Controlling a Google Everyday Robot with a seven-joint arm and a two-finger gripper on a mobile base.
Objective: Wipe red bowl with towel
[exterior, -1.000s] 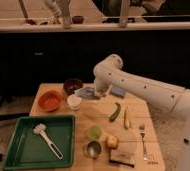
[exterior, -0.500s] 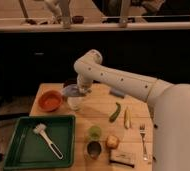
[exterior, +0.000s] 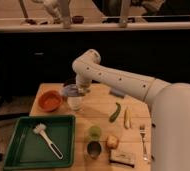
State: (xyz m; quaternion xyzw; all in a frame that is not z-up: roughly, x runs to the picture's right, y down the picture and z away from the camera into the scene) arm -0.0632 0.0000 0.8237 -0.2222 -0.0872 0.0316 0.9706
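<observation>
The red bowl [exterior: 50,101] sits at the left edge of the tabletop [exterior: 95,107], in the left-middle of the frame. It is upright and looks empty. Just to its right the claw [exterior: 78,91] hangs low at the end of the white arm, with the towel [exterior: 68,91] showing as a pale grey-blue rumple on its left side, between claw and bowl. The claw is clamped on the cloth.

Compared with 1 second ago, the arm is swung leftward. Its elbow now stands over the centre of the tabletop instead of the right half, and the claw is nearer the red bowl. I judge this to be the carry toward the bowl. The towel is near the rim but not yet inside, so the wiping has not begun.

Directly below the claw stands a pale cup [exterior: 74,104], close enough to be knocked during a move to the left. A dark bowl [exterior: 68,81] is partly hidden behind the claw, so its contents are out of sight.

In the lower left, the green tray [exterior: 18,145] holds 1 white brush [exterior: 47,139] lying diagonally. Lower centre are a green cup [exterior: 94,131] and, below it, a metal cup [exterior: 93,149]. I cannot tell what is in either of the 2.
</observation>
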